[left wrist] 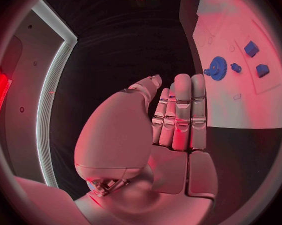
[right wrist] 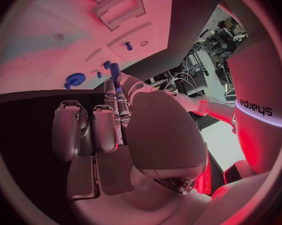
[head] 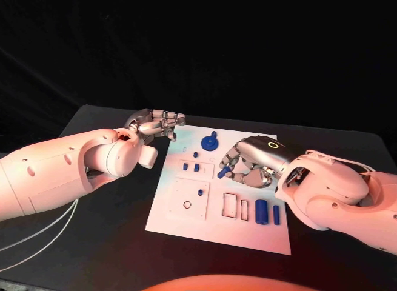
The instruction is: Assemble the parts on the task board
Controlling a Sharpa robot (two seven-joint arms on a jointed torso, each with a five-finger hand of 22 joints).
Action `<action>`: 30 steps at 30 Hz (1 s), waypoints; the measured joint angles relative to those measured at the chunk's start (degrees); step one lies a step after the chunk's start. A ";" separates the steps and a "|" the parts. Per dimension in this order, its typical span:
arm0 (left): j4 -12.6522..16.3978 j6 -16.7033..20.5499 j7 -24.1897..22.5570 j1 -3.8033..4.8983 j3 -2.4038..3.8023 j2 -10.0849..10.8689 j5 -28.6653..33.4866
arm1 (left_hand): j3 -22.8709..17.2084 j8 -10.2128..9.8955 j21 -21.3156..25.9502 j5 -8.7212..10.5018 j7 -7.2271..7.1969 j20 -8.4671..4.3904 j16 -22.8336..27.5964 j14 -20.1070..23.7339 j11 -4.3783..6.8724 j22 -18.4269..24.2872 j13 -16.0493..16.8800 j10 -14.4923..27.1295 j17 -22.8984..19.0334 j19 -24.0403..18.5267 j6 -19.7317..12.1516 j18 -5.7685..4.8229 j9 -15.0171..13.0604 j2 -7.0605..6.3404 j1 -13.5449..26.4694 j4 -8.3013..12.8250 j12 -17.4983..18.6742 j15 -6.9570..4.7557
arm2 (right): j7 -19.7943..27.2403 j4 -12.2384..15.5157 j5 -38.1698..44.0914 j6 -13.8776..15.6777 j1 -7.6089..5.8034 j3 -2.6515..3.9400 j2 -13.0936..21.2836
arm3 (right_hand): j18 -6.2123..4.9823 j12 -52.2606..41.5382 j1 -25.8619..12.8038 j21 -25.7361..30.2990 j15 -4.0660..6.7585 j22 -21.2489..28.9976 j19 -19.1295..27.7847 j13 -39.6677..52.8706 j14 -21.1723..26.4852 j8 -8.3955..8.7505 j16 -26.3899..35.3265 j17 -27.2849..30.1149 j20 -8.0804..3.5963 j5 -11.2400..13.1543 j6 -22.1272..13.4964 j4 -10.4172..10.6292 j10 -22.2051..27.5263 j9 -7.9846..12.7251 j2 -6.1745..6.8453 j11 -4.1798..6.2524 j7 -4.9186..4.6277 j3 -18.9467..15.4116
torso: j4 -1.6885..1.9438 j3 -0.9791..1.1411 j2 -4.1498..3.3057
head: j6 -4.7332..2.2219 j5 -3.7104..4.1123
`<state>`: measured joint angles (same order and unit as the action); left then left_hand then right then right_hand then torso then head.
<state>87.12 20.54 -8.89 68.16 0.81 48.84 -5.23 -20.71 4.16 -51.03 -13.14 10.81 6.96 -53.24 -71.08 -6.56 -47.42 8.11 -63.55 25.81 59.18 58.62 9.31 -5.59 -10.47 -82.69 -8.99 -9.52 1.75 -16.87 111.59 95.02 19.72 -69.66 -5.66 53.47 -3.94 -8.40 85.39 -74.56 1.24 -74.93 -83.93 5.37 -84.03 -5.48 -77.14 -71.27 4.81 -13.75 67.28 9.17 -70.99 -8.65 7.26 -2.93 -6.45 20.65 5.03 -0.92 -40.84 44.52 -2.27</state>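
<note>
The flat white task board [head: 217, 227] lies mid-way on the matte black surface [head: 93, 242], carrying a toothed blue gear [head: 210, 143] and two blue cylinders [head: 262, 211]. The glossy silver right robot hand [head: 253, 162] pinches a small blue peg [head: 224, 173] over the board. The left robot hand [head: 157, 124] rests off the board's far corner, fingers straight, together and holding nothing.

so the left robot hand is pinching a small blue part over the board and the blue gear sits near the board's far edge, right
Not quite: the right robot hand pinches the small blue part, as the head view shows. The left robot hand holds nothing. The blue gear does sit near the far edge of the board.
</note>
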 measured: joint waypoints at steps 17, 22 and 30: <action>0.04 -0.13 0.01 -0.01 -0.02 -0.51 0.00 | 0.00 0.00 0.00 0.00 0.00 0.00 0.00 0.00 0.00 0.00 -0.01 0.00 0.00 0.00 0.00 0.00 0.00 0.00 0.00 0.00 0.00 0.00 | 2.43 -3.94 -0.94 0.93 4.47 -0.34 -10.82 | 0.00 0.10 -0.01 0.00 0.00 0.01 0.00 -0.20 0.00 0.01 0.00 0.02 0.00 -0.23 0.13 -0.33 -0.04 -0.04 0.02 -0.06 -0.17 0.31 | 0.02 -0.10 -0.14 | 0.65 -1.16; 0.06 -0.17 0.03 0.00 -0.03 -0.57 0.00 | 0.00 0.00 0.00 0.00 0.00 0.00 0.00 0.00 0.00 -0.01 -0.01 0.00 0.01 0.00 0.00 0.00 -0.01 0.00 0.00 0.00 0.00 0.00 | 3.02 -5.85 -1.12 0.66 5.57 -0.40 -12.37 | 0.00 0.31 0.08 0.00 -0.01 0.01 0.00 -0.16 0.00 -0.01 0.00 0.02 0.00 -0.23 0.07 -0.48 0.00 -0.03 0.11 -0.21 -0.29 0.47 | 0.02 -0.07 -0.15 | 1.01 -1.55; 0.05 -0.20 0.05 0.00 -0.03 -0.64 0.00 | 0.00 0.00 0.00 0.00 -0.01 0.00 0.00 0.00 0.00 -0.01 -0.01 0.00 0.01 0.00 0.00 0.00 -0.01 0.00 0.00 0.00 0.00 0.00 | 3.38 -7.54 -0.76 -0.17 6.53 -0.70 -14.16 | 0.00 0.32 0.14 0.01 -0.01 0.02 0.01 -0.16 0.00 -0.01 0.00 0.16 0.00 -0.47 0.06 -0.49 0.00 -0.05 0.18 -0.23 -0.30 0.47 | -0.03 -0.04 -0.15 | 1.32 -1.85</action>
<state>87.17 20.34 -8.84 68.16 0.79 48.20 -5.23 -20.72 4.16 -51.03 -13.14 10.81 6.96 -53.24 -71.08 -6.55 -47.42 8.10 -63.55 25.81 59.18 58.63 9.31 -5.60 -10.47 -82.69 -8.99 -9.52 1.75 -13.49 104.05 94.26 19.56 -63.14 -6.36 39.31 -3.94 -8.07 85.53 -74.55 1.24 -74.91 -83.92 5.21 -84.03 -5.49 -77.14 -71.12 4.81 -14.22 67.33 8.68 -70.99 -8.71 7.44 -3.16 -6.75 21.12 5.00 -0.97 -40.99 45.85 -4.12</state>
